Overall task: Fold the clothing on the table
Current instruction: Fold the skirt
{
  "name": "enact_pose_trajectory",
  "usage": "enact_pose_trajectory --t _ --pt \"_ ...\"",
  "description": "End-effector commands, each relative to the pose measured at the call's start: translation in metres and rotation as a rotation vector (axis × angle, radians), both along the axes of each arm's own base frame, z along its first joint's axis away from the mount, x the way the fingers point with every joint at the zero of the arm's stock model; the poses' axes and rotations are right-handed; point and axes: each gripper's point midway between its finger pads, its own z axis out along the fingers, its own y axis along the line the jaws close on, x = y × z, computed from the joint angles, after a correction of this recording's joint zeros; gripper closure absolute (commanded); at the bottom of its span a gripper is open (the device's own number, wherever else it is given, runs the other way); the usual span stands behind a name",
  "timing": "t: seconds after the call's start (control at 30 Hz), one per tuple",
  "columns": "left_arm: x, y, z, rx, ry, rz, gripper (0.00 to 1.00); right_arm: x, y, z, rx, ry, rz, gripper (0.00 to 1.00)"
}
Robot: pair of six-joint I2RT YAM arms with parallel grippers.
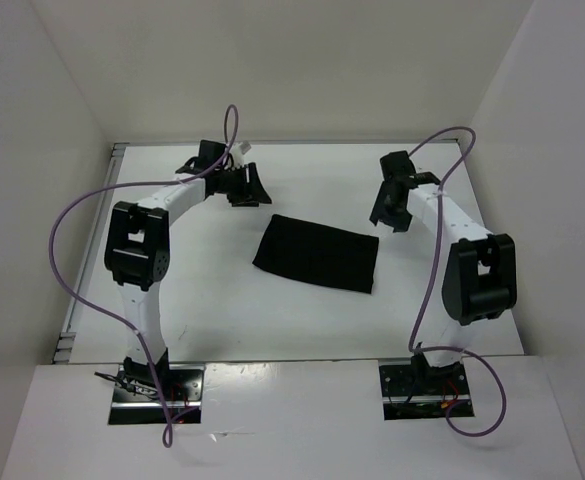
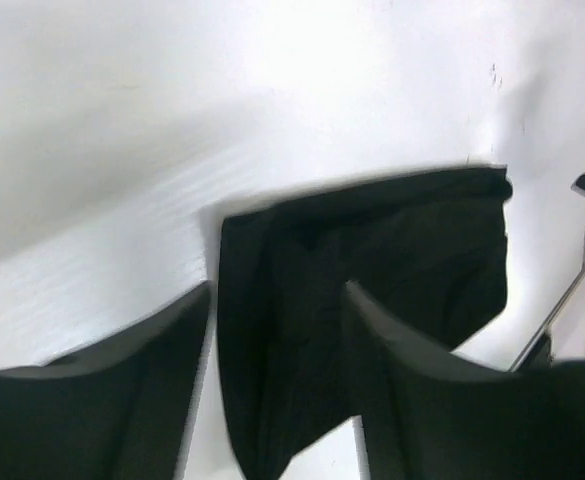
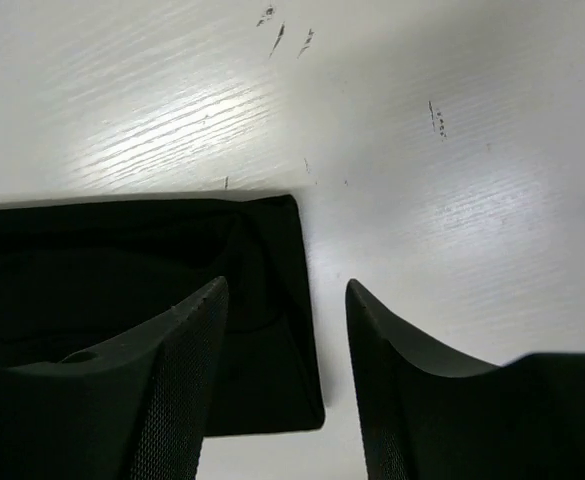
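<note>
The clothing point(image 1: 317, 253) is a black cloth lying flat as a rough rectangle in the middle of the white table point(image 1: 222, 310). My left gripper point(image 1: 245, 192) hovers off its far left corner, open and holding nothing. In the left wrist view the clothing point(image 2: 372, 260) lies beyond and between the spread fingers of the left gripper point(image 2: 278, 288). My right gripper point(image 1: 387, 215) hangs just past the cloth's far right corner, open too. The right wrist view shows the clothing point(image 3: 122, 260) with its corner under the empty gap of the right gripper point(image 3: 287, 283).
White walls point(image 1: 532, 120) close in the table on the left, back and right. A thin metal edge point(image 1: 72, 320) runs along the table's left side. Purple cables point(image 1: 72, 240) loop off both arms. The arm bases point(image 1: 157, 392) sit at the near edge.
</note>
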Motion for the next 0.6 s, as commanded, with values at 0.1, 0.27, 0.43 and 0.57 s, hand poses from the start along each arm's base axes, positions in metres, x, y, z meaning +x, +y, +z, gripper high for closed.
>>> enact_pose_trajectory --t 0.1,0.27,0.43,0.57 --pt "-0.061 -0.041 0.051 -0.096 -0.040 -0.241 0.84 -0.038 0.004 0.013 0.063 0.013 0.032 0.42" --pt "-0.108 -0.071 0.067 -0.177 -0.041 -0.431 1.00 -0.066 0.021 -0.004 0.175 0.071 0.045 0.41" --pt "-0.115 -0.087 0.077 -0.202 -0.062 -0.496 1.00 -0.073 0.033 -0.017 0.247 0.089 0.037 0.41" --pt "-0.116 -0.096 0.070 -0.208 -0.047 -0.519 1.00 -0.075 0.035 -0.029 0.263 0.107 0.014 0.41"
